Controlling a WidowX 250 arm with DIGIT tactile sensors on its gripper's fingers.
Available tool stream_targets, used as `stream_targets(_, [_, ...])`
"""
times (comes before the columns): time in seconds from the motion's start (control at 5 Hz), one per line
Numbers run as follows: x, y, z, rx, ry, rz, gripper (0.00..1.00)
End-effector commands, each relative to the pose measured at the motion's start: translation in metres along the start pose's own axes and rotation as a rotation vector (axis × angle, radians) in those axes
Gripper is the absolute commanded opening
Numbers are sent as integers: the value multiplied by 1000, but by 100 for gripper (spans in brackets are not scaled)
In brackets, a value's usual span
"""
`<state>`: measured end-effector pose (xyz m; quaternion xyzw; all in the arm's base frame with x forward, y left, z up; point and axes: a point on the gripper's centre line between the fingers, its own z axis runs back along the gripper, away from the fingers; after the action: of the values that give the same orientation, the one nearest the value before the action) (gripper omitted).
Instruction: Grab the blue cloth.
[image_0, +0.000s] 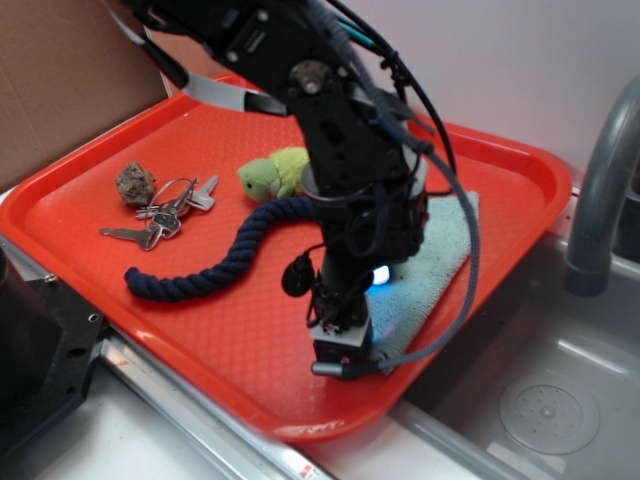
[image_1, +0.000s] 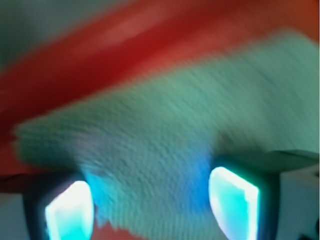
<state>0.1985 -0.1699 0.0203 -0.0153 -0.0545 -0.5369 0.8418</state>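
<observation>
- A light aqua-blue fuzzy terry cloth (image_0: 440, 255) lies flat on a red plastic tray (image_0: 250, 340) with a raised rim and a pebbled floor; it sits in the part of the tray nearest a grey metal faucet (image_0: 600, 190) and a steel sink basin (image_0: 540, 400).
- The black robot arm (image_0: 340, 120) reaches down over the tray, and its gripper (image_0: 345, 335) is low over the cloth's near corner, close to the tray's front rim.
- In the wrist view the two glowing cyan fingertips (image_1: 70, 212) stand well apart, with the cloth's fuzzy surface (image_1: 165, 145) filling the space between them; the jaws are spread wide and nothing is clamped. Whether the tips touch the cloth cannot be told, as this view is blurred.
- A dark navy twisted rope (image_0: 215, 265) curves across the tray floor, its upper end passing behind the arm, just beside the cloth's inner edge.
- A small yellow-green plush toy (image_0: 275, 172) lies on the tray beyond the rope, farther from the cloth.
- A bunch of silver keys on a ring (image_0: 165, 215) rests well away from the cloth, across the rope.
- A rough grey-brown stone (image_0: 135, 184) sits just beside the keys, on the side away from the cloth.
- A brown cardboard sheet (image_0: 60, 80) stands behind the tray's far corner.
</observation>
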Motion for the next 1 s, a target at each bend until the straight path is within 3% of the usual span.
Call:
stream_targets(0.0, [-3, -25, 41, 34, -74, -17, 100])
stream_targets(0.4, [0, -31, 16, 1, 11, -42, 100])
stream_targets(0.8, [-2, -16, -13, -15, 74, -10, 100])
